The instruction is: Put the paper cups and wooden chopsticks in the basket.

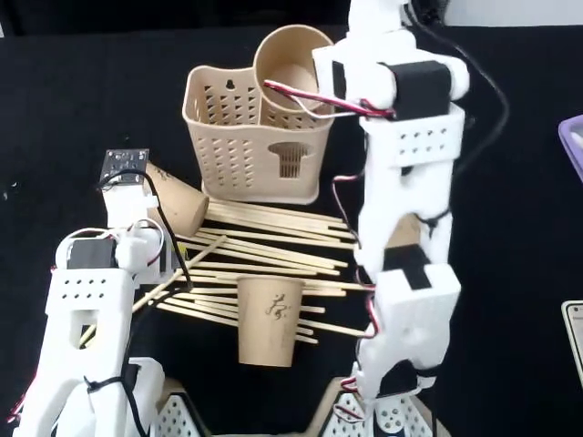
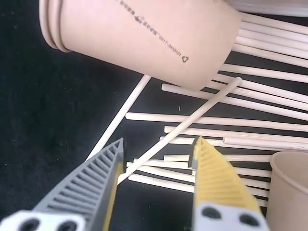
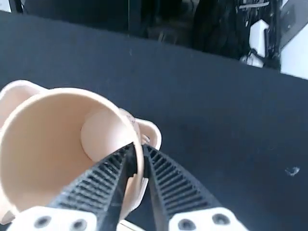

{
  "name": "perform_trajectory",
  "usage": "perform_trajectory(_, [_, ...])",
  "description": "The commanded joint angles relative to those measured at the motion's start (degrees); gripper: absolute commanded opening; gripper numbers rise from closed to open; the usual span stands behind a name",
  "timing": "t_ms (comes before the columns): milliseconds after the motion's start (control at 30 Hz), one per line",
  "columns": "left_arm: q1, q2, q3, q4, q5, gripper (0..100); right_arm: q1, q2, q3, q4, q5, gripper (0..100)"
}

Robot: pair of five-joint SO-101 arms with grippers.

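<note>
A beige slotted basket (image 1: pixel 239 137) stands at the back of the black table. My right gripper (image 3: pixel 139 148) is shut on the rim of a paper cup (image 3: pixel 57 144), one finger inside and one outside. That cup (image 1: pixel 291 73) hangs tilted over the basket's right end. Wooden chopsticks (image 1: pixel 273 250) lie scattered in front of the basket. My left gripper (image 2: pixel 159 142) is open low over the chopsticks (image 2: pixel 211 122), with one slanted stick between its fingers. A second cup (image 2: pixel 144 33) lies on its side just beyond it. A third cup (image 1: pixel 267 320) lies on its side on the chopsticks.
The right arm (image 1: pixel 410 228) stands tall over the right end of the chopstick pile. A purple object (image 1: pixel 574 141) sits at the table's right edge. The left arm (image 1: pixel 86 300) is at the front left corner.
</note>
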Motion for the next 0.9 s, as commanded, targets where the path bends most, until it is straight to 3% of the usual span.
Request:
perform_trajectory(0, [0.5, -1.1, -0.2, -0.2, 0.3, 23, -0.7, 0.5, -2.6, 1.9, -0.7, 1.1])
perform_trajectory(467, [0.5, -1.1, -0.2, -0.2, 0.3, 23, -0.8, -6.3, -1.5, 2.5, -0.7, 1.1])
perform_trajectory(867, [0.4, -1.1, -0.2, -0.2, 0.3, 23, -1.6, -10.9, 15.1, 1.9, -0.6, 1.1])
